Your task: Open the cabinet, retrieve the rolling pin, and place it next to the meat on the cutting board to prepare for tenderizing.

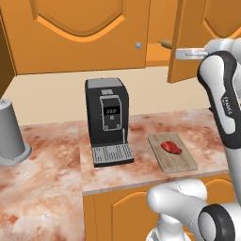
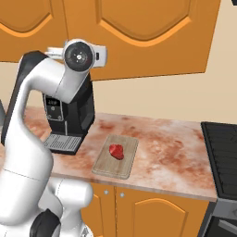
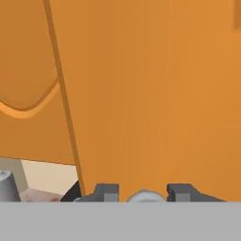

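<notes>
The cabinet door [image 1: 207,19] stands swung partly out from its opening. My gripper [image 1: 180,54] sits at the door's left edge. In the hand view the door [image 3: 150,94] is very close, and the small round grey knob [image 3: 144,196] lies between my gripper's [image 3: 143,193] fingertips [image 3: 107,192], which appear shut on it. A tan end of the rolling pin [image 1: 164,44] peeks out of the gap inside the cabinet. On the counter below lies the cutting board [image 1: 181,161] [image 2: 105,167], and the red meat [image 1: 171,147] [image 2: 116,151] rests on it.
A black coffee machine [image 1: 107,113] [image 2: 69,118] stands left of the board. The twin door [image 1: 80,33] with its right-side knob [image 1: 138,45] is closed. A grey cylinder [image 1: 9,132] stands at the far left, a dark stove [image 2: 222,157] at the right.
</notes>
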